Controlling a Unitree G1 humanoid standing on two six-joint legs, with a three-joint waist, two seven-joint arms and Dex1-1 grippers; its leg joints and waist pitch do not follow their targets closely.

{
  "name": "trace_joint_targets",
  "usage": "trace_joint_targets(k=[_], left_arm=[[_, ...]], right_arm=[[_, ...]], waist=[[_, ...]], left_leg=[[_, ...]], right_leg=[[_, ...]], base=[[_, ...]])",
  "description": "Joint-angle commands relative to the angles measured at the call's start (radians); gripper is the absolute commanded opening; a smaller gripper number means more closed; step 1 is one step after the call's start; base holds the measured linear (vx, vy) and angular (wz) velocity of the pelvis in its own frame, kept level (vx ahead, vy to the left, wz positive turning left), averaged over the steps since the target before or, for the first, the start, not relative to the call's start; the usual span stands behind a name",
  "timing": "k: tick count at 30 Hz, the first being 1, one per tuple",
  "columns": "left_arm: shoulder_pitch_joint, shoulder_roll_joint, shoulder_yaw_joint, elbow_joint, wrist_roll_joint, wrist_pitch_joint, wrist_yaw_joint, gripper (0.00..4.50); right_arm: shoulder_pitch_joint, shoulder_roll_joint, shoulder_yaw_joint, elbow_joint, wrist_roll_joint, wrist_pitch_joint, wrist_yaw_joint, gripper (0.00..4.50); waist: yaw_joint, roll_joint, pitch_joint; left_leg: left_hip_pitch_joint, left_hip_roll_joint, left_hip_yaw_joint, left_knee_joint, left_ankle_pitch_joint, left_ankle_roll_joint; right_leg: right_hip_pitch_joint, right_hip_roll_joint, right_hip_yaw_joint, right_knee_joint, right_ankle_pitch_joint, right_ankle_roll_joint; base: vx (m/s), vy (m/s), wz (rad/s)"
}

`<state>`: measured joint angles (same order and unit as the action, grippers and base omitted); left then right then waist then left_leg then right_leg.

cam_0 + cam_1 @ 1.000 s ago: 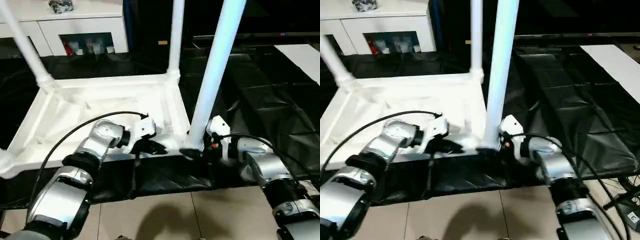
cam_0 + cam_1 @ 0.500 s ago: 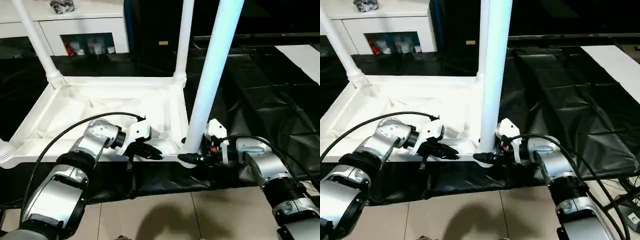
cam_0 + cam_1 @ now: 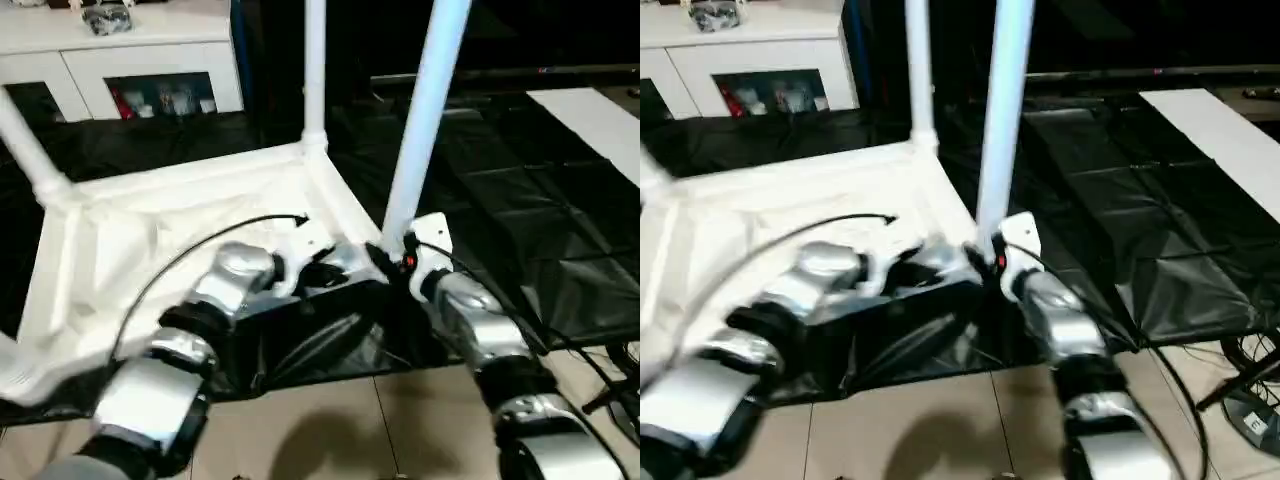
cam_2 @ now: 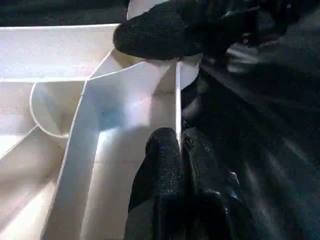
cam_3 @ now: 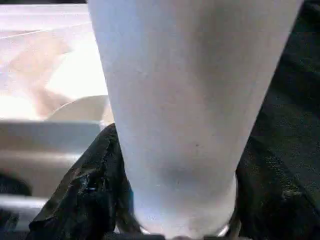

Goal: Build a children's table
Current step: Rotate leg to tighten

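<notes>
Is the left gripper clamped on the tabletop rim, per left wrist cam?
Yes: in the left wrist view the left gripper has its black fingers pressed together on either side of the thin raised rim of the tabletop.

Apart from a small white label with a dark character on the black base at the lower right, no writing, label, brand, number or sign can be read anywhere in these views; the small items in the white cupboard (image 3: 130, 70) are too blurred to show any lettering.

Right tool (image 3: 992, 262) at upright leg (image 3: 1002, 120) — grip unclear.
</notes>
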<state>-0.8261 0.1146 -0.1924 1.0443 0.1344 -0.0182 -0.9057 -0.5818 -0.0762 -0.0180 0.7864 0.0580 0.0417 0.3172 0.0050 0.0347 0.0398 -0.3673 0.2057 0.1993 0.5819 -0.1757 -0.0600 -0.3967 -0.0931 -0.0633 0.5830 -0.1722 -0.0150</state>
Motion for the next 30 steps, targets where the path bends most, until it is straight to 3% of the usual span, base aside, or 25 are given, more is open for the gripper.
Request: trace_joint_targets(k=[1, 3, 7, 8, 13, 14, 17, 18, 21, 27, 28, 30], left_arm=[[0.008, -0.067, -0.020, -0.024, -0.012, 0.002, 0.012, 0.00], [0.012, -0.072, -0.023, -0.030, -0.013, -0.003, 0.004, 0.00], [0.026, -0.052, -0.031, -0.048, -0.015, -0.029, -0.036, 0.00], [0.032, -0.036, -0.030, -0.051, -0.014, -0.045, -0.055, 0.00], [0.044, 0.001, -0.035, -0.056, -0.015, -0.076, -0.111, 0.00], [0.048, 0.031, -0.042, -0.052, -0.013, -0.111, -0.160, 0.00], [0.047, 0.057, -0.043, -0.048, -0.018, -0.121, -0.209, 0.00], [0.043, 0.080, -0.044, -0.040, -0.019, -0.130, -0.252, 0.00], [0.041, 0.103, -0.047, -0.032, -0.021, -0.149, -0.312, 0.00], [0.032, 0.146, -0.069, -0.025, -0.017, -0.176, -0.434, 0.00], [0.030, 0.151, -0.075, -0.024, -0.016, -0.181, -0.448, 0.00], [0.028, 0.155, -0.081, -0.022, -0.013, -0.186, -0.459, 0.00]], right_arm=[[0.007, 0.074, 0.042, 0.059, -0.008, 0.032, -0.001, 2.67], [0.001, 0.087, 0.031, 0.063, 0.000, 0.014, -0.004, 3.23], [-0.003, 0.070, 0.024, 0.052, 0.007, 0.005, 0.029, 3.58], [0.001, 0.047, 0.029, 0.036, 0.004, -0.004, 0.064, 3.80], [0.009, -0.017, 0.053, 0.016, -0.006, -0.023, 0.153, 3.93], [0.016, -0.059, 0.066, 0.000, 0.003, -0.033, 0.261, 3.93], [0.032, -0.103, 0.093, -0.028, 0.011, -0.044, 0.387, 3.93], [0.052, -0.150, 0.133, -0.056, 0.003, -0.074, 0.503, 3.93], [0.071, -0.196, 0.164, -0.092, 0.019, -0.063, 0.645, 3.93], [0.090, -0.260, 0.219, -0.169, 0.077, 0.015, 0.877, 3.93], [0.089, -0.263, 0.225, -0.170, 0.077, 0.019, 0.899, 3.68], [0.086, -0.266, 0.235, -0.167, 0.070, 0.016, 0.915, 3.60]], waist=[[-0.005, -0.003, -0.054], [-0.006, -0.003, -0.054], [-0.006, -0.001, -0.055], [-0.007, -0.001, -0.058], [-0.001, -0.006, -0.064], [0.002, -0.009, -0.066], [0.010, -0.005, -0.067], [0.016, -0.007, -0.068], [0.027, -0.006, -0.065], [0.033, -0.006, -0.060], [0.034, -0.006, -0.059], [0.034, -0.008, -0.059]], left_leg=[[0.015, 0.017, -0.015, -0.073, -0.334, 0.026], [0.012, 0.018, -0.017, -0.075, -0.337, 0.030], [0.013, 0.020, -0.016, -0.076, -0.339, 0.033], [0.009, 0.020, -0.017, -0.076, -0.320, 0.039], [0.008, 0.019, -0.010, -0.066, -0.239, 0.074], [0.005, 0.017, -0.011, -0.063, -0.208, 0.089], [0.003, 0.022, -0.006, -0.058, -0.150, 0.124], [0.003, 0.023, -0.005, -0.056, -0.149, 0.134], [0.007, 0.026, -0.004, -0.058, -0.178, 0.135], [0.012, 0.031, -0.008, -0.066, -0.232, 0.100], [0.011, 0.031, -0.008, -0.067, -0.235, 0.096], [0.013, 0.030, -0.007, -0.067, -0.243, 0.082]], right_leg=[[0.032, -0.044, 0.030, -0.085, -0.346, -0.193], [0.033, -0.045, 0.030, -0.085, -0.347, -0.188], [0.033, -0.044, 0.030, -0.083, -0.317, -0.196], [0.040, -0.044, 0.030, -0.078, -0.278, -0.204], [0.045, -0.045, 0.032, -0.064, -0.142, -0.245], [0.053, -0.045, 0.030, -0.062, -0.114, -0.249], [0.053, -0.042, 0.027, -0.048, -0.028, -0.278], [0.055, -0.042, 0.026, -0.047, -0.020, -0.278], [0.050, -0.042, 0.027, -0.051, -0.054, -0.279], [0.047, -0.044, 0.029, -0.058, -0.153, -0.269], [0.046, -0.044, 0.029, -0.058, -0.159, -0.268], [0.046, -0.046, 0.030, -0.060, -0.175, -0.266]], base=[[0.000, 0.000, 0.00], [0.000, 0.000, 0.00], [0.000, 0.000, 0.00], [0.000, 0.000, 0.00], [0.000, 0.000, 0.00], [0.000, 0.000, 0.00], [0.000, 0.000, 0.00], [0.000, 0.000, 0.00], [0.000, 0.000, 0.00], [0.000, 0.000, 0.00], [0.000, 0.000, 0.00], [0.000, 0.000, 0.00]])
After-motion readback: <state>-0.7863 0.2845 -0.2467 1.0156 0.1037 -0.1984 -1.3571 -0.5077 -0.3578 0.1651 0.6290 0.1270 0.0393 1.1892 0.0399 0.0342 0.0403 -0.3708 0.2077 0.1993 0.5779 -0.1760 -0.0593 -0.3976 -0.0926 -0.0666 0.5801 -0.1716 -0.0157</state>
